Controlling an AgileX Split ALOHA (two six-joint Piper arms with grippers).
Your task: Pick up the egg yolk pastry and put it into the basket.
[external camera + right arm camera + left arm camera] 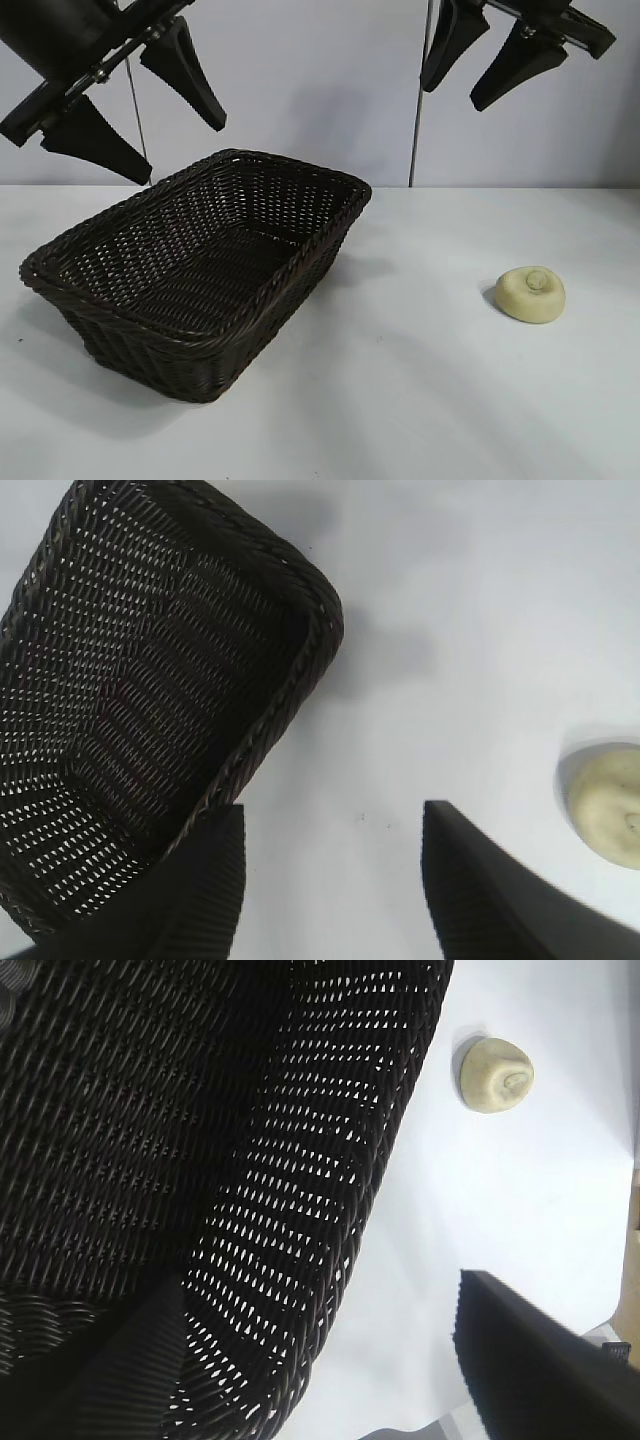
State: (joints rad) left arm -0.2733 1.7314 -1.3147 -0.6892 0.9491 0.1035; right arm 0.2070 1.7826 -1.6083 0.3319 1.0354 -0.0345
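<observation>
White tabletop (420,400) fills the scene below a pale wall, with a thin dark vertical line running up the wall behind the right side. Largest on it is the basket (200,270), dark brown wicker with sloping open-weave sides and a braided rim, standing upright on the left half of the table and holding nothing that can be seen. Above its far left corner hangs the left gripper (140,105), angled downward, its two black fingers spread wide with nothing between them; its wrist view looks straight down onto the basket's weave. At the upper right the right gripper (492,62) hovers high over the table, its fingers likewise apart and empty. Smallest is the egg yolk pastry (531,294), a pale yellow dome with what looks like a little knob on top, resting on the table well apart from the basket, roughly below the right gripper.
</observation>
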